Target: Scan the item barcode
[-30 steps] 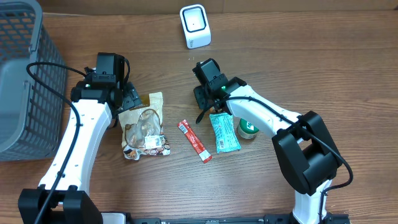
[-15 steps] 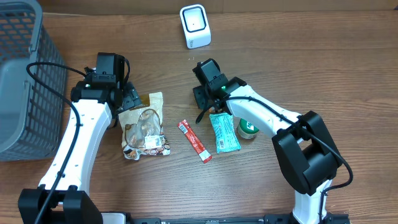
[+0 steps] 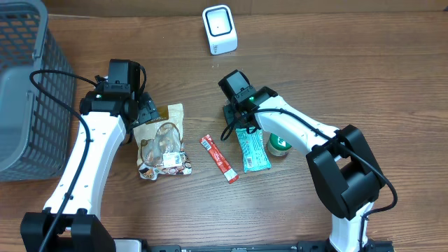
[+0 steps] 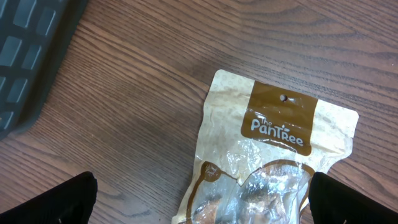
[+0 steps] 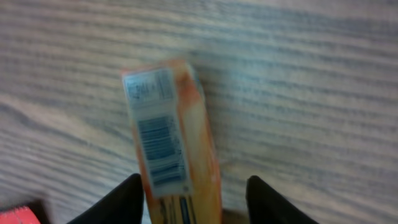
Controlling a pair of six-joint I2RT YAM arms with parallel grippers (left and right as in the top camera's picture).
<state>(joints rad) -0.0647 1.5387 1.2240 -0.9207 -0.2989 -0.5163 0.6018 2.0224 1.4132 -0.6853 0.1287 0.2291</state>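
Tally: white scanner (image 3: 220,29), one; grey basket (image 3: 21,84), one; snack pouch (image 3: 162,140), one; red stick packet (image 3: 220,159), one; teal bar (image 3: 252,148), one; green-topped tub (image 3: 280,145), one; orange packet (image 5: 177,124), one; arms, two: left arm (image 3: 87,150), right arm (image 3: 301,129)

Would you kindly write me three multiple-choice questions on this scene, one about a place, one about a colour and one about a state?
1. Where does the basket stand?
A) on the robot's left
B) between the two arms
C) on the robot's right

2. What colour is the thin stick pack lying between the pouch and the teal packet?
A) blue
B) red
C) yellow

3. How do the jaws of the left gripper stand?
A) shut on the pouch
B) shut on nothing
C) wide open above the pouch

Answers:
1 A: the grey mesh fills the overhead view's left edge.
2 B: it shows plainly red on the wood.
3 C: its fingers sit far apart in the left wrist view's lower corners, with the pouch lying flat between them.
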